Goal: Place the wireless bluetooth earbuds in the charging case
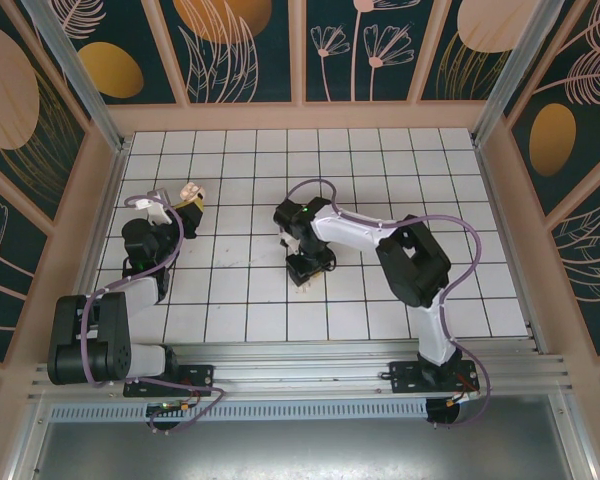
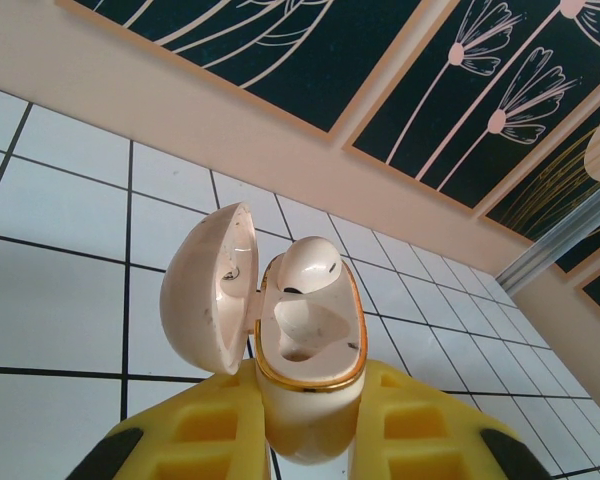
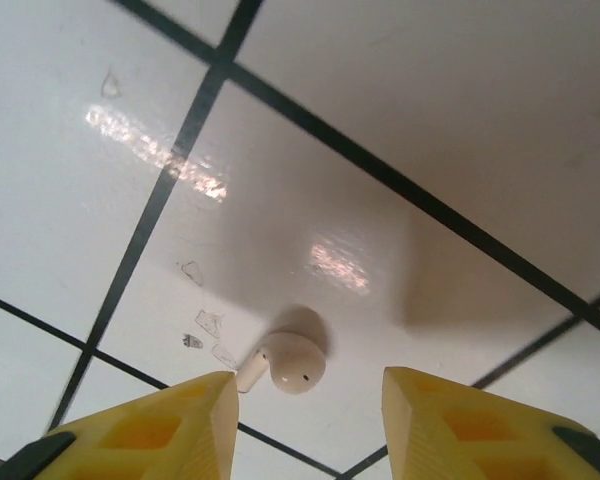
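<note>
Right end effector [image 3: 310,392], partly open, hovers with the loose earbud [image 3: 298,362] on the counter [image 3: 430,150] just ahead, centred; judged light, glossy, likely slippery, best pinched across the bulb; left end effector [image 2: 305,432] clamps the open charging case [image 2: 305,330].

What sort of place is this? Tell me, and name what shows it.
Probably a staged robot test booth, not a home: a white tiled table walled by floral panels, with the left arm and right arm bolted to a metal rail.
</note>
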Robot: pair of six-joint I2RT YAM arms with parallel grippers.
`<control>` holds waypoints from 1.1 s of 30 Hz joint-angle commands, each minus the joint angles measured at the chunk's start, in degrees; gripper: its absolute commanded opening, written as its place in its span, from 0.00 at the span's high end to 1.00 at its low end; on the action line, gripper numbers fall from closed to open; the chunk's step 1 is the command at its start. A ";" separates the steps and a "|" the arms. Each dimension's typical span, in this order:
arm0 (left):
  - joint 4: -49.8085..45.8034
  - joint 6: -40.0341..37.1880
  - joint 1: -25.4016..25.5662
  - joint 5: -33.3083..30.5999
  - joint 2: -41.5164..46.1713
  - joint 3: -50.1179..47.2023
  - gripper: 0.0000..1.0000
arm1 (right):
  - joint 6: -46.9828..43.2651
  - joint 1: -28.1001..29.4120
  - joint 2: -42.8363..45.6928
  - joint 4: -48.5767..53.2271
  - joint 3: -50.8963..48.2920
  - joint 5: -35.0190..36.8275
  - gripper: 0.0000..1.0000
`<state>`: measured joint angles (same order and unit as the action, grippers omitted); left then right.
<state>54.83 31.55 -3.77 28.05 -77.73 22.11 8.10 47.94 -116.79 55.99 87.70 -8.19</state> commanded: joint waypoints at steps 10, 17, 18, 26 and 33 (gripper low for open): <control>0.54 -1.33 -0.27 1.39 0.87 1.19 0.98 | 39.57 -1.53 9.24 -4.37 -5.98 -2.97 0.58; 0.58 -1.39 -0.27 1.43 0.83 1.13 0.98 | 38.70 -1.54 5.19 -4.28 -5.95 -3.92 0.60; 0.63 -1.39 -0.27 1.48 0.88 1.09 0.98 | 38.56 -1.54 4.64 -4.41 -6.04 -3.94 0.60; 0.52 -1.40 -0.27 1.34 1.10 0.70 0.98 | 37.20 -1.59 1.87 -5.48 -5.50 -4.19 0.63; 0.45 -1.49 -0.29 1.39 0.74 1.05 0.98 | 37.21 -1.51 0.82 -5.79 -6.73 -4.62 0.66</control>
<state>54.83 31.53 -3.77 28.27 -77.73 22.11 45.12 46.59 -114.74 49.82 82.13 -12.27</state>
